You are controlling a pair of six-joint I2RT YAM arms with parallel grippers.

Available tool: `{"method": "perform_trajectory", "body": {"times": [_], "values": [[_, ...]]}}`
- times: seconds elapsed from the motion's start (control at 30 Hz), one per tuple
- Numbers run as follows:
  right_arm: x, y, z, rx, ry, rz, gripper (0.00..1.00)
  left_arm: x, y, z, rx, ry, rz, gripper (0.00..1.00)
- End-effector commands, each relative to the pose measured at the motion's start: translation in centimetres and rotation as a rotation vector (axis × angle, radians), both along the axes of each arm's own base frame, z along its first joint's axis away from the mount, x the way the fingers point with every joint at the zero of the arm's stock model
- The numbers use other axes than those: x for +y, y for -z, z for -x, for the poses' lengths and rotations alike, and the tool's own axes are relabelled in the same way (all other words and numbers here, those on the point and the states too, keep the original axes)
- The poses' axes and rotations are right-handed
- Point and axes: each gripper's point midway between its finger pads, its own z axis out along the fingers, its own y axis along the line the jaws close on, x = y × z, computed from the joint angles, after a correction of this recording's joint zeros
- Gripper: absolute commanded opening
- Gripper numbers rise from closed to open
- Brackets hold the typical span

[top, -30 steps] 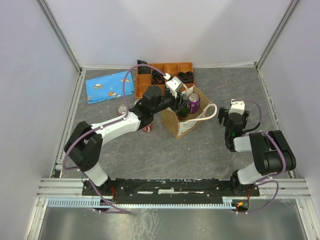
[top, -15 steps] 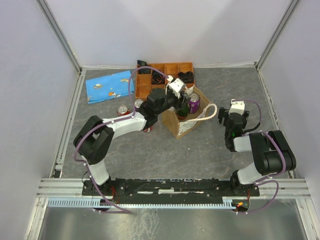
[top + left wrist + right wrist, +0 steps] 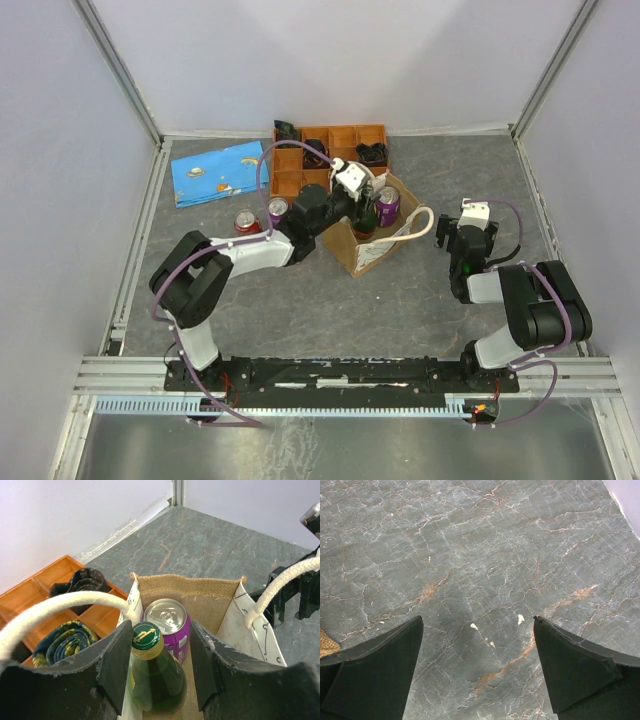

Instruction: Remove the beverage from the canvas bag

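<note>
At the centre of the overhead frame, the small boxy tan canvas bag [image 3: 362,256] stands upright on the grey stone-patterned surface [image 3: 400,320], and the beverage is not out yet. Inside the bag are a green glass bottle with a green-and-gold cap [image 3: 146,636] and, just behind it, a purple drink can with a silver top [image 3: 165,616]. The left hand [image 3: 159,632] reaches into the bag's mouth between the cream rope handles [image 3: 55,607]. Its fingers are parted on either side of the bottle's neck, close but not closed, so it grips nothing. I judge the bottle to be the target; closing, lifting it clear and setting it down all remain. The right hand [image 3: 477,622], at the right of the overhead frame, is spread wide over bare surface and holds nothing.

Left of the bag stand a red can [image 3: 244,221] and a second purple can [image 3: 277,209]. Beyond them, at upper centre, lie an orange compartment tray [image 3: 345,130] and a blue patterned cloth [image 3: 220,172]. Pale walls with metal corner rails enclose the surface.
</note>
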Motion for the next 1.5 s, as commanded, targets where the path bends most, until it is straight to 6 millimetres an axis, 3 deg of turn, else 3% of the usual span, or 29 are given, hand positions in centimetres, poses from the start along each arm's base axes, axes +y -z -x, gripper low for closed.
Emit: {"method": "perform_trajectory", "body": {"times": [0.0,0.2,0.37,0.5,0.8,1.3,1.4,1.47], "values": [[0.2,-1.9,-1.2,-0.068,-0.002,-0.013,0.99,1.9,-3.0,0.8,-0.118,-0.082,0.015,0.58],[0.1,-1.9,-1.2,-0.068,-0.001,-0.013,0.99,3.1,-5.7,1.6,-0.203,-0.135,0.036,0.59],[0.2,-1.9,-1.2,-0.068,-0.002,-0.013,0.99,3.2,-6.4,1.3,-0.229,-0.151,0.039,0.62],[0.2,-1.9,-1.2,-0.069,-0.002,-0.014,0.99,2.5,-5.5,0.7,-0.214,-0.149,0.017,0.67],[0.1,-1.9,-1.2,-0.068,-0.002,-0.013,0.99,0.8,-3.9,-0.2,-0.199,-0.118,0.003,0.67],[0.1,-1.9,-1.2,-0.068,-0.001,-0.013,0.99,0.1,-0.7,-2.3,-0.160,-0.174,-0.044,0.68],[0.2,-2.0,-1.2,-0.069,-0.002,-0.014,0.99,0.0,-0.3,-2.6,-0.154,-0.180,-0.049,0.63],[0.1,-2.0,-1.2,-0.069,-0.001,-0.013,0.99,-0.1,-0.2,-2.5,-0.150,-0.173,-0.048,0.47]]}}
